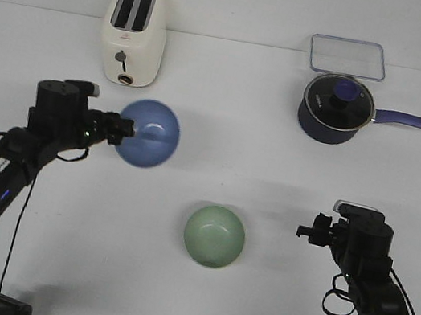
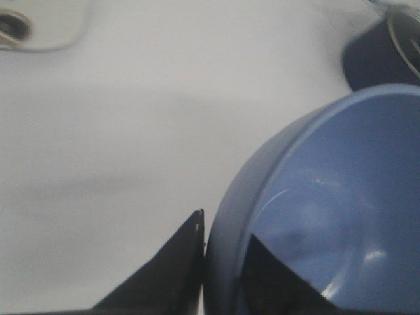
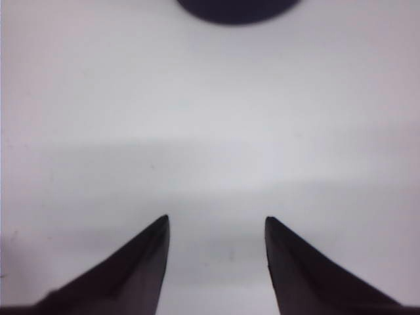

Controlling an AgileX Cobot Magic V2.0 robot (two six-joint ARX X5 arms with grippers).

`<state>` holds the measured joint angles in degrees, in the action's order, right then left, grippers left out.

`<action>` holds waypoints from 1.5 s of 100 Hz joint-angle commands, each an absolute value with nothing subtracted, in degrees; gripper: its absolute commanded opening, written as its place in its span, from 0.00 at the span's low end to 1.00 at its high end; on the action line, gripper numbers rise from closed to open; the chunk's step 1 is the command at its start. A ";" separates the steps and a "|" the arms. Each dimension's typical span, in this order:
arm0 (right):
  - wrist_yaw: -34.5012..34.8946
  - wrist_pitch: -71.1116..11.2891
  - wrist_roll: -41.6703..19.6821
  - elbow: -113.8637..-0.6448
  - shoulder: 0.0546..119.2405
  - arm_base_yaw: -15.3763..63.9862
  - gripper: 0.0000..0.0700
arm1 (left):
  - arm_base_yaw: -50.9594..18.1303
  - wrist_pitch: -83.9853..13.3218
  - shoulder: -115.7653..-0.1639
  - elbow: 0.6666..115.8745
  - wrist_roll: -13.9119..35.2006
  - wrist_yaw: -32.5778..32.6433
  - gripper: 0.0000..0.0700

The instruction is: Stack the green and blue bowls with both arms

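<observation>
My left gripper (image 1: 123, 129) is shut on the rim of the blue bowl (image 1: 149, 134) and holds it tilted above the table, left of centre. In the left wrist view the blue bowl (image 2: 328, 216) fills the lower right, with one finger outside its wall and one inside; the gripper (image 2: 226, 243) pinches the rim. The green bowl (image 1: 214, 237) sits upright on the table in front of centre, apart from both grippers. My right gripper (image 1: 305, 230) is open and empty, to the right of the green bowl. In the right wrist view its gripper (image 3: 216, 226) shows only bare table between the fingers.
A cream toaster (image 1: 135, 34) stands at the back left. A dark navy saucepan (image 1: 335, 108) with a glass lid and a handle pointing right sits at the back right, also in the right wrist view (image 3: 236, 10). A clear glass container (image 1: 347, 57) lies behind it.
</observation>
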<state>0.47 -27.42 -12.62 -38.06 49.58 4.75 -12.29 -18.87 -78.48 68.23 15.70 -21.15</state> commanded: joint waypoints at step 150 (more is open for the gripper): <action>7.60 -15.25 -8.58 -36.86 42.06 3.38 0.00 | -17.10 -15.94 -57.47 58.76 3.16 6.68 0.02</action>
<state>7.46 -18.57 -9.21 -37.78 44.99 3.31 -19.18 -16.23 -59.00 60.18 5.78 6.24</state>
